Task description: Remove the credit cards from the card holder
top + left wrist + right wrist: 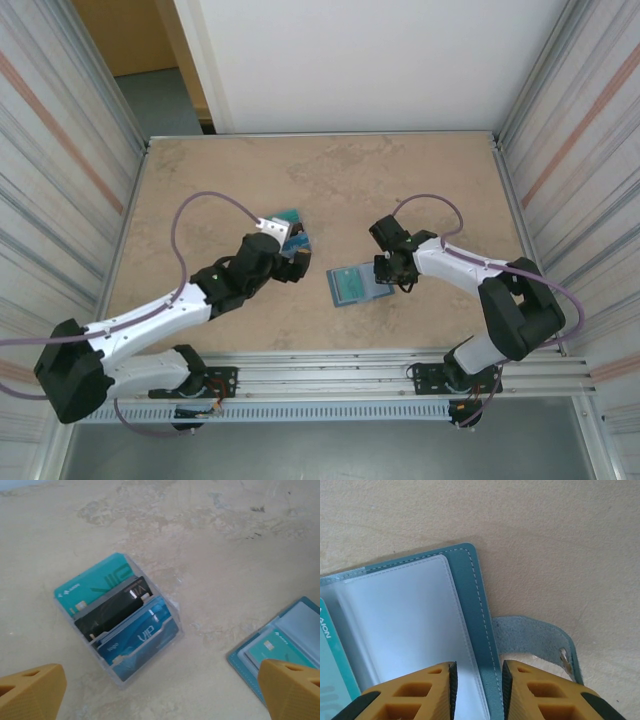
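The steel-blue card holder (352,287) lies open on the table's middle. A teal credit card (272,647) sits in its clear inner sleeve (400,620), and the same card's edge (327,672) shows in the right wrist view. My right gripper (479,680) stands astride the holder's stitched right edge (477,605), jaws narrowly apart, beside the closing tab (535,635). My left gripper (160,690) hangs wide open above the table, just near of a clear stand (120,625) holding teal (95,582), black (112,611) and blue (140,637) cards.
The clear stand (291,226) sits left of centre, partly under my left gripper (290,245). Metal-framed side walls (60,150) enclose the tan table (330,180). My right gripper (392,275) rests at the holder's right side.
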`<state>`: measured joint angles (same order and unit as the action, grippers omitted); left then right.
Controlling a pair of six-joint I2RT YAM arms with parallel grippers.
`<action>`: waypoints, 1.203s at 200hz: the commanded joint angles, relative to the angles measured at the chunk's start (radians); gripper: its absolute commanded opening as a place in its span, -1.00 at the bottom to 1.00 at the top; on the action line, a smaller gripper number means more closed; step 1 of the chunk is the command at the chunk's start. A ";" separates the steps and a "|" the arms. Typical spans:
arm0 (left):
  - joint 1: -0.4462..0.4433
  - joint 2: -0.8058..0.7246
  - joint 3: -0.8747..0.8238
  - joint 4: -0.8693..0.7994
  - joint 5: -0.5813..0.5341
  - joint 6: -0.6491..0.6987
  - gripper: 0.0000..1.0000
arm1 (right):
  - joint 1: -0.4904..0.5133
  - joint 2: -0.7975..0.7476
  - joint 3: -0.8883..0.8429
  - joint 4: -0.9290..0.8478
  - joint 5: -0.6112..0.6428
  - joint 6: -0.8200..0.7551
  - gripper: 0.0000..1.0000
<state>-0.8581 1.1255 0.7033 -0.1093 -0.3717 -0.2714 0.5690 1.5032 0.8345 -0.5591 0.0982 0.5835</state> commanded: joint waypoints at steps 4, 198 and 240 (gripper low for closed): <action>-0.028 0.032 0.030 0.071 -0.018 -0.043 0.98 | -0.004 -0.057 0.002 -0.035 0.015 -0.020 -0.38; -0.127 0.402 0.073 0.201 0.037 -0.233 0.97 | -0.050 -0.197 -0.036 0.064 -0.404 -0.039 -0.41; -0.128 0.488 0.096 0.189 0.060 -0.241 0.97 | -0.052 -0.094 -0.039 0.120 -0.439 -0.059 -0.47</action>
<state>-0.9775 1.5734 0.7616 0.0795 -0.3210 -0.4850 0.5228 1.3655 0.7998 -0.4908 -0.2890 0.5598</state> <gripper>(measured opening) 0.986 0.269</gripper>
